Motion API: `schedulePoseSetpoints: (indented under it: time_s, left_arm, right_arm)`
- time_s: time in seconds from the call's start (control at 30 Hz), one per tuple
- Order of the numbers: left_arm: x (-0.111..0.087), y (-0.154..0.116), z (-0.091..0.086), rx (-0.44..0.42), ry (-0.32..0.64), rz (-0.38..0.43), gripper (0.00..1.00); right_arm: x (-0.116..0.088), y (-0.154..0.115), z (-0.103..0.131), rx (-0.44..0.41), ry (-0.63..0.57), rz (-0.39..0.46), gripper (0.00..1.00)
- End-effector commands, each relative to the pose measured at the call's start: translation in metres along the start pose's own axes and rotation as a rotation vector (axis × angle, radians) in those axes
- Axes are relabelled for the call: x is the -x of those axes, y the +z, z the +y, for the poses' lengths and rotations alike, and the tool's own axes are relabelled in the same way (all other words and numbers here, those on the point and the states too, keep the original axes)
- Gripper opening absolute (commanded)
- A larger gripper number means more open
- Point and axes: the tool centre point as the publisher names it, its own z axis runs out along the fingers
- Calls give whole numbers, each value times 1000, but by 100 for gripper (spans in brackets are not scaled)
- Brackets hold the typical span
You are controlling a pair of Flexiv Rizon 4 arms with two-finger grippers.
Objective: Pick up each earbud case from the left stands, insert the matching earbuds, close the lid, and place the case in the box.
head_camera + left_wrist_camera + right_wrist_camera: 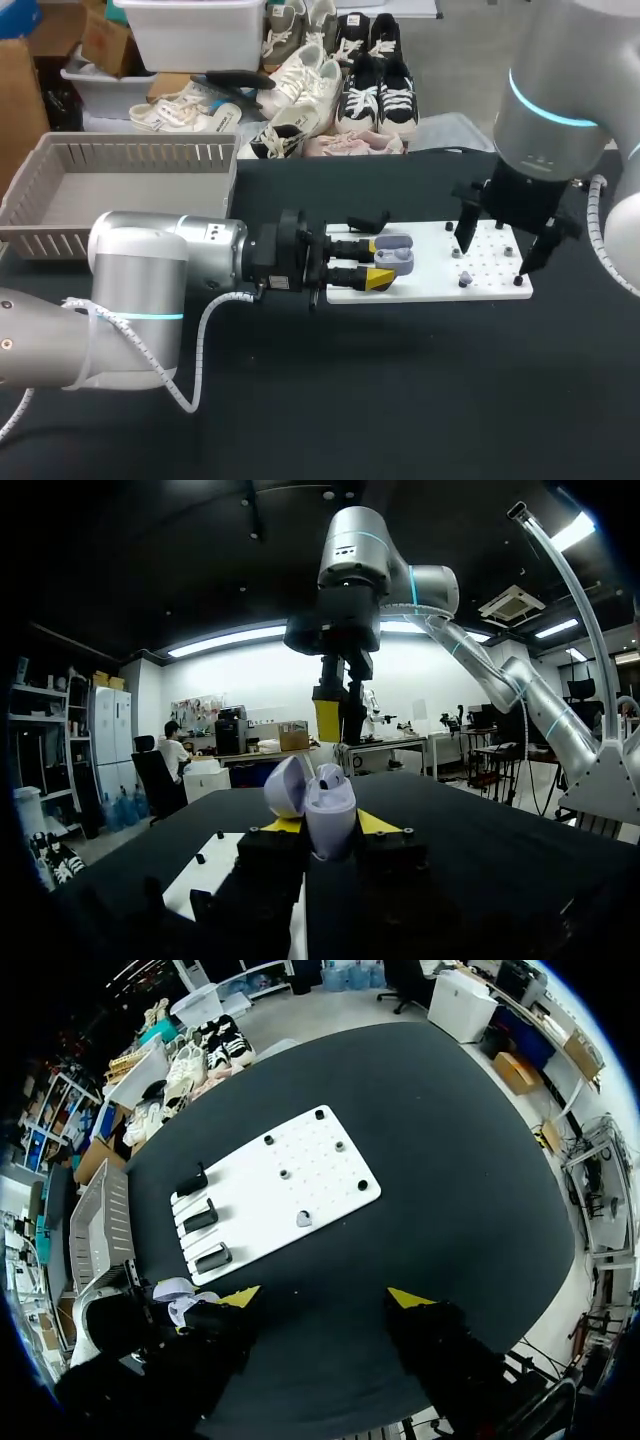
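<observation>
Glossy rounded case (320, 805) in L jaws

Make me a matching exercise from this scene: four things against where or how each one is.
1 earbud case
2 right tool
3 box
4 white board

a open, above the white board
b at the far left corner of the table
c lid open, gripped by the left tool
d lying flat at mid-table

Pairs: 1c, 2a, 3b, 4d
</observation>
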Motion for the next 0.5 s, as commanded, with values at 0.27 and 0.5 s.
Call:
schedulePoseSetpoints:
  time_s: [0.27,0.5]
  left_arm:
    - [0,0,-1,2,1,0,0]
    - [0,0,-1,2,1,0,0]
  right_arm:
    - [-4,15,3,-13,-35,-11,57]
    - [2,33,5,-29,-25,1,55]
